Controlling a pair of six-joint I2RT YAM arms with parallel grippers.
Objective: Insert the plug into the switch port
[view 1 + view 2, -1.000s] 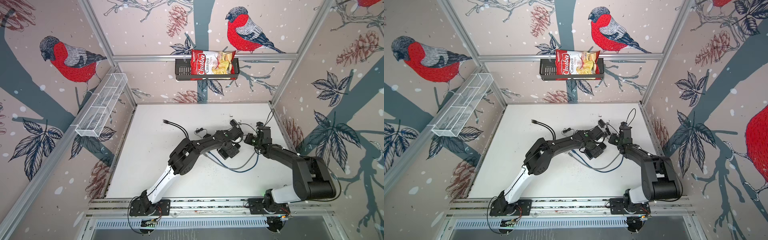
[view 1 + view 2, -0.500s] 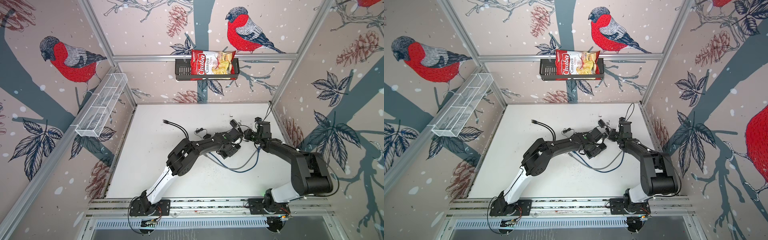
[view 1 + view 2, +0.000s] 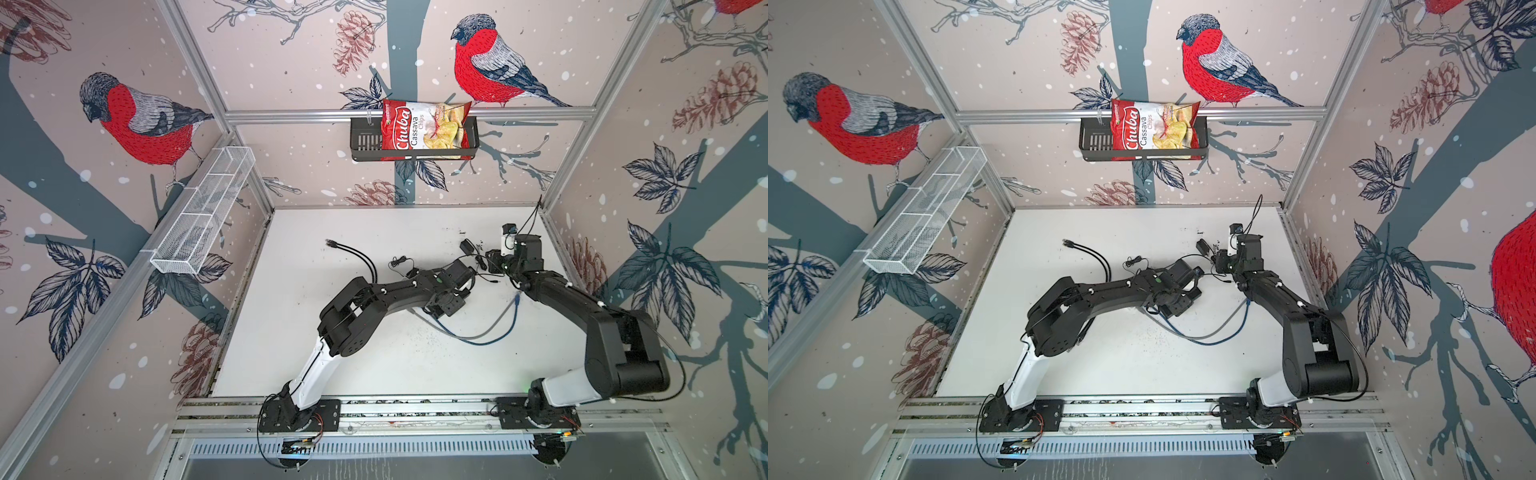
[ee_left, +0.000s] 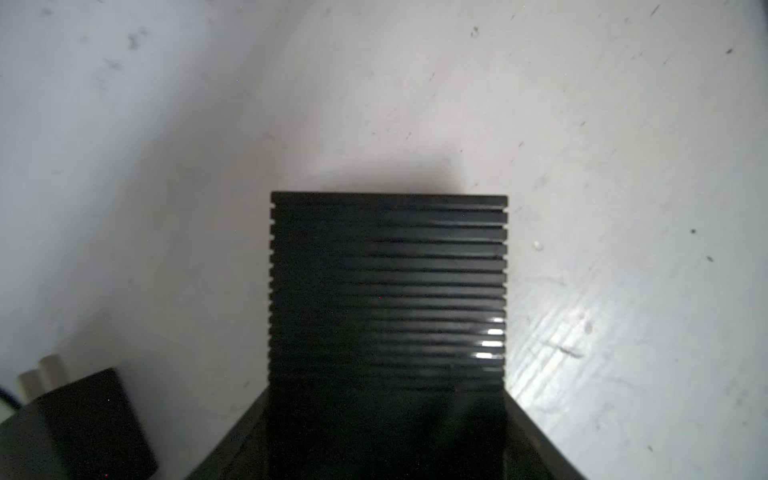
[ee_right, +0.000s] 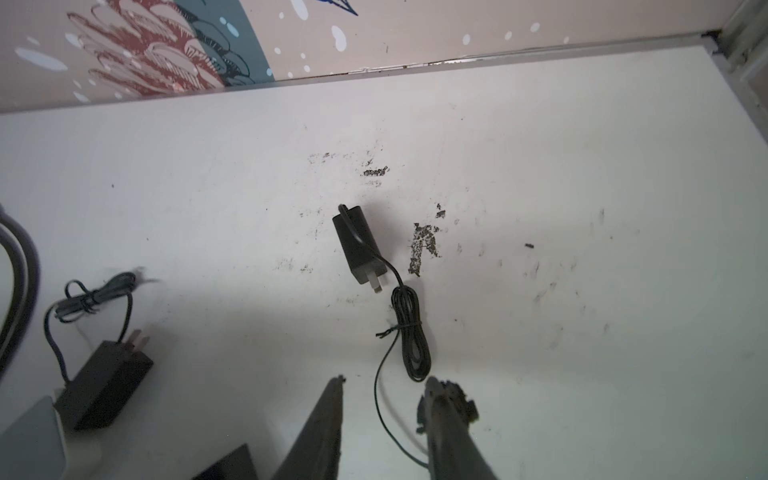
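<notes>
Beside the right edge of the scuffed white surface, about midway back, the plug on the blue cable lies loose, touching neither tool and too small to show its clip. That cable loops with a grey cable, and both vanish under the left arm. On the right tool the dark tapered fingers stand clearly apart. A thin black cord passes ungripped through the gap toward a boxy black adapter lying flat nearer the far edge. For the left tool I cannot tell apart from clamped: a ribbed black block fills its wrist view and hides the fingers (no port shows on it). A second adapter is cut off at that frame's corner.
</notes>
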